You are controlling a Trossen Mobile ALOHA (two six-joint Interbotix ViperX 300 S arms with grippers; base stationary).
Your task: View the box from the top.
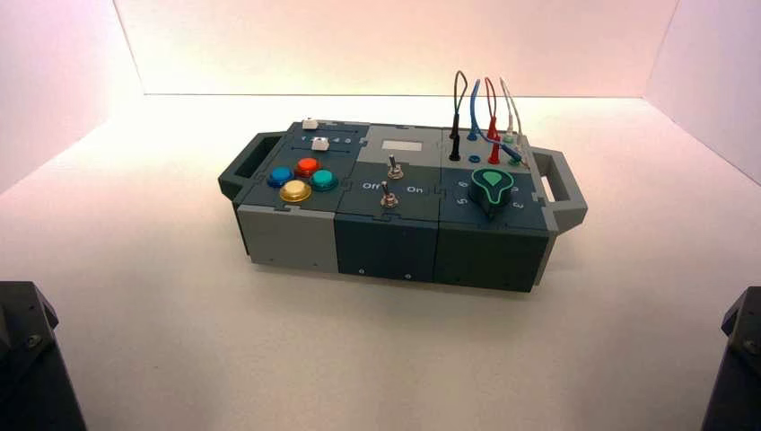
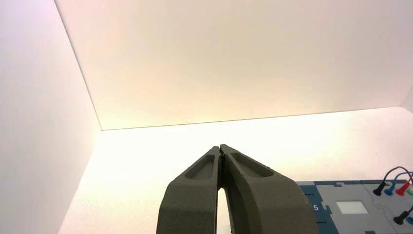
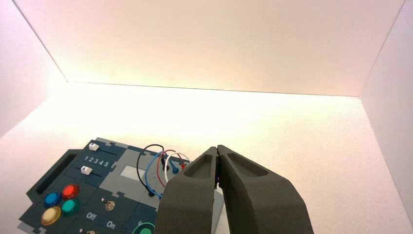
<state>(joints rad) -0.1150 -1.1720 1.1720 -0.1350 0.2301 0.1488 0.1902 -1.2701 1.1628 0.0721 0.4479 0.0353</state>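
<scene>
The dark blue and grey box [image 1: 395,242] stands mid-table, slightly turned. Its top bears red, blue, green and yellow buttons [image 1: 302,178], two white sliders [image 1: 319,144], two toggle switches [image 1: 389,196] by "Off" and "On" lettering, a green knob [image 1: 492,186] and looped wires [image 1: 485,112]. My left gripper [image 2: 221,148] is shut and empty, held back at the near left, with the box's corner [image 2: 350,207] beside it. My right gripper [image 3: 217,148] is shut and empty at the near right, with the box [image 3: 97,195] ahead of it.
The box has a handle on each end [image 1: 247,160] [image 1: 561,184]. White walls close off the table at the back and both sides. My two arm bases [image 1: 31,359] [image 1: 736,359] sit at the near corners.
</scene>
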